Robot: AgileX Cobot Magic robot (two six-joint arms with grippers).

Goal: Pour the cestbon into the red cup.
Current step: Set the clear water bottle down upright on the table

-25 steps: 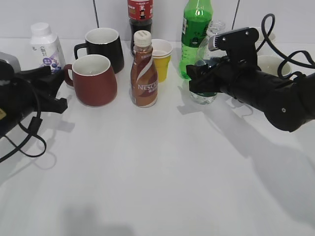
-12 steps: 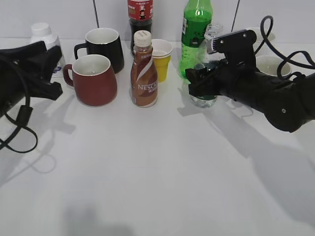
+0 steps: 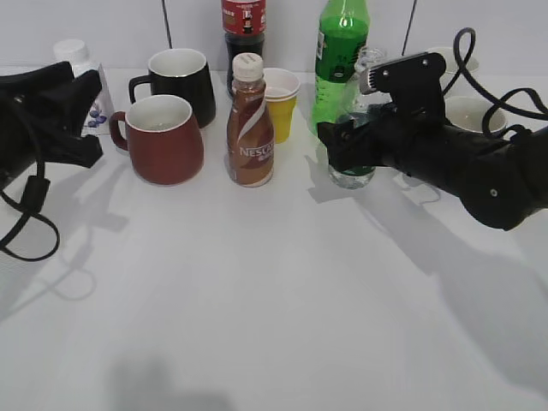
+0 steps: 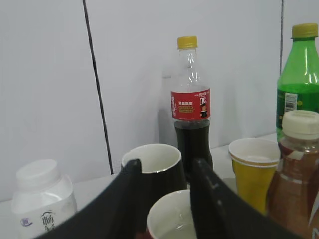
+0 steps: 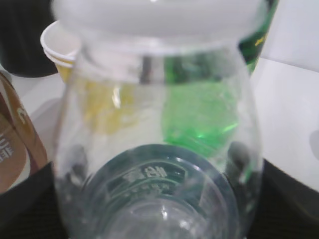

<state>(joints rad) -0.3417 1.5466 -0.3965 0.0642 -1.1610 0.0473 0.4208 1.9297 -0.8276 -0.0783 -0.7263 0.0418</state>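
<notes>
— Where is the cestbon [image 3: 353,168] seen?

— Between the open fingers of the right gripper [image 3: 342,147], its base on the tabletop [image 3: 274,291], beside the green soda bottle [image 3: 340,51].

— And the red cup [image 3: 163,137]?

— Stood at left beside the brown bottle [image 3: 250,124]. The left gripper [image 4: 164,191] is held near it, fingers spread, nothing between them.

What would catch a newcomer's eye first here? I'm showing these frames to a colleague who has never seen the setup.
Probably the bulky black right gripper, open around the clear cestbon at right, in front of the bright green soda bottle. Next, the red cup at left beside the brown Nescafe bottle, with the left gripper hanging open just left of it.
</notes>
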